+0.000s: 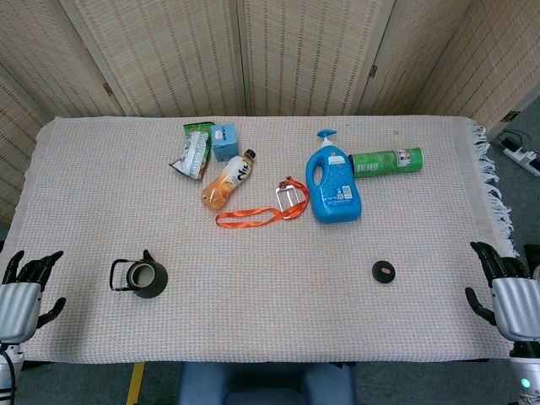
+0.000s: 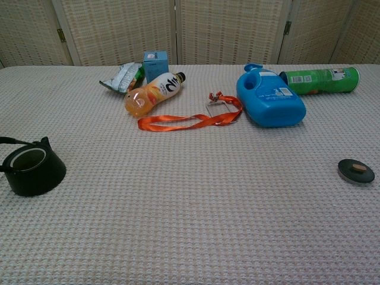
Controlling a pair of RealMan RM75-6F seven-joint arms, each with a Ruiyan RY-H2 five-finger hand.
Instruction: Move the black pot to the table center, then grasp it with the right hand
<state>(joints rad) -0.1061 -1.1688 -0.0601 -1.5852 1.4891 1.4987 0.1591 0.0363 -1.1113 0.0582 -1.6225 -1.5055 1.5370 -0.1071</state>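
Both hands sit at the bottom corners of the head view, and neither appears in the chest view. At lower left, the left hand (image 1: 24,291) hovers above the table edge with its fingers spread and nothing in them. At lower right, the right hand (image 1: 504,291) sits the same way, fingers apart and empty.

Just right of the left hand, still in the lower left of the frame, stands the black pot (image 1: 145,278), upright with its mouth open and its wire handle (image 1: 119,275) swung down toward the left hand. Its lid (image 1: 384,272) lies well apart, at lower right, nearer the right hand. Across the upper middle of the frame lie a snack bag (image 1: 192,152), a small blue box (image 1: 224,140), an orange drink bottle (image 1: 228,180), an orange lanyard (image 1: 261,212), a blue detergent jug (image 1: 335,188) and a green can (image 1: 387,161) on its side.

By my reading, the first step has not begun: the pot is far left of the table (image 1: 270,337) centre and no hand touches it. The left hand is the nearer one, so the next move likely calls for it to reach rightward, take the pot by its body or handle, and carry it to the bare cloth at mid-frame, below the lanyard. Only then can the right hand grasp it.
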